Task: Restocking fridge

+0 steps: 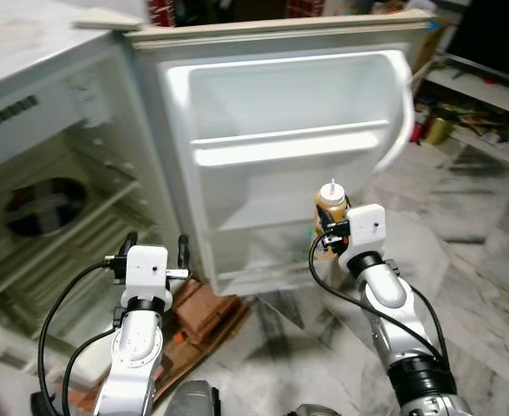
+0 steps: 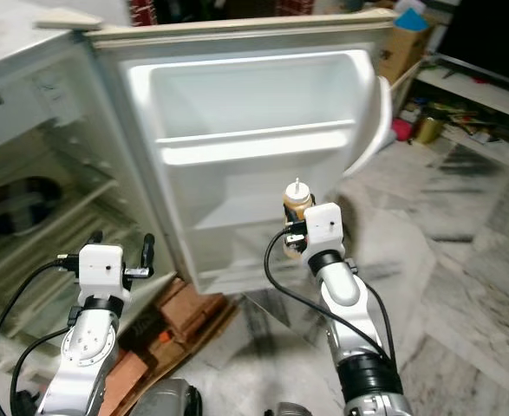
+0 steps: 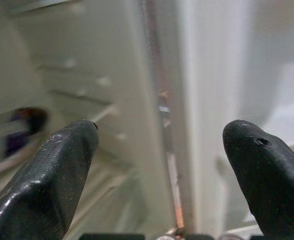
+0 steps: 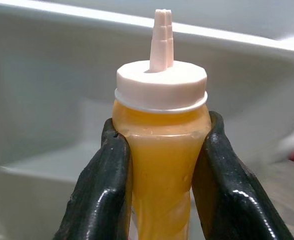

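A yellow squeeze bottle (image 1: 330,208) with a white nozzle cap stands upright in my right gripper (image 1: 328,232), which is shut on its body; the black fingers (image 4: 104,195) press both sides of the bottle (image 4: 161,165). It hangs just in front of the open fridge door (image 1: 280,156), near the right end of the lower door shelf (image 1: 263,273). My left gripper (image 1: 157,251) is open and holds nothing, raised by the hinge edge between the fridge cabinet (image 1: 55,199) and the door. Its fingertips (image 3: 61,165) frame the cabinet's edge.
Wire shelves (image 1: 72,225) and a round dark container (image 1: 42,206) show inside the cabinet. Red-brown bricks and cardboard (image 1: 204,312) lie on the marble floor under the door. A low shelf with clutter (image 1: 462,113) stands at the far right.
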Available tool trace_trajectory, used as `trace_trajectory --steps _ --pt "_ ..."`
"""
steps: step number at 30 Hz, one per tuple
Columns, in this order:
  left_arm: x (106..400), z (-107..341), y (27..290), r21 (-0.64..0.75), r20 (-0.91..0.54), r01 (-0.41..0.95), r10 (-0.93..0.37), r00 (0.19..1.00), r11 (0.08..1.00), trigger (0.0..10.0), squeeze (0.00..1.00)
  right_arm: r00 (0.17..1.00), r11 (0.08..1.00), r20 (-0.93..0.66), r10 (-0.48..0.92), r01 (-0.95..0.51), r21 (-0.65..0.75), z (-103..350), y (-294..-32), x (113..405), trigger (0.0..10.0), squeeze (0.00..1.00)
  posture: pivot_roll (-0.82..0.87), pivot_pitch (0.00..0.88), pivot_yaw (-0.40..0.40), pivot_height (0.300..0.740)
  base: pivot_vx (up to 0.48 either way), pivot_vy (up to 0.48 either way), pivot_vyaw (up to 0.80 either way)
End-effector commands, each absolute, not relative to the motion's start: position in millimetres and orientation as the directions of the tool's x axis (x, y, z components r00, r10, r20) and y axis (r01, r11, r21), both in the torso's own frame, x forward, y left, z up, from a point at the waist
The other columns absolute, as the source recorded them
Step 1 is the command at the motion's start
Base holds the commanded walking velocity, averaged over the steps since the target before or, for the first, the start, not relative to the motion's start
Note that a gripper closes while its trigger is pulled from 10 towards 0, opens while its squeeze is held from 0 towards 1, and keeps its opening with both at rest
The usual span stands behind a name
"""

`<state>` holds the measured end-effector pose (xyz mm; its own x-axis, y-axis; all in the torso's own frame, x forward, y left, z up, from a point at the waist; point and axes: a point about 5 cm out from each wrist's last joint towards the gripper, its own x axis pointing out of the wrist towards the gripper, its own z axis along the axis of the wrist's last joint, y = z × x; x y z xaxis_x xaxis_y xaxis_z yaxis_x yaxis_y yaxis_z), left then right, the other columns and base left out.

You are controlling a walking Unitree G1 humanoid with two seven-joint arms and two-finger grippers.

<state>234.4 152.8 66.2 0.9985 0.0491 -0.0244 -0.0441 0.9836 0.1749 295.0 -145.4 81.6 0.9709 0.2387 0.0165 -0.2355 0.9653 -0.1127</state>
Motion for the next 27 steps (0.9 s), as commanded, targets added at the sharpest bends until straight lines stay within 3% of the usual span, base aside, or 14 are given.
trace_trajectory --steps 1,11,21,27 --pt "235 67 154 0.185 -0.021 -0.043 0.048 0.999 0.982 10.0 0.00 0.966 0.962 0.046 0.255 -0.249 -0.114 89 -141 297 10.0 0.00 0.09 0.076 -0.018 0.740 0.270 0.000 0.00" --pt "236 68 151 0.183 -0.019 -0.035 0.039 0.999 0.982 10.0 0.00 0.964 0.959 0.072 0.257 -0.245 -0.140 94 -145 298 10.0 0.00 0.10 0.075 -0.018 0.740 0.024 0.000 0.00" --pt "237 69 148 0.192 -0.006 -0.013 0.014 1.000 0.981 10.0 0.00 0.972 0.967 0.073 0.225 -0.213 -0.142 94 -147 300 10.0 0.00 0.09 0.072 -0.019 0.740 0.000 0.000 0.67" --pt "237 73 143 0.172 0.007 0.016 -0.017 1.000 0.985 10.0 0.00 0.983 0.978 0.068 0.170 -0.160 -0.136 93 -153 300 10.0 0.00 0.09 0.072 -0.021 0.740 0.041 0.000 0.00"
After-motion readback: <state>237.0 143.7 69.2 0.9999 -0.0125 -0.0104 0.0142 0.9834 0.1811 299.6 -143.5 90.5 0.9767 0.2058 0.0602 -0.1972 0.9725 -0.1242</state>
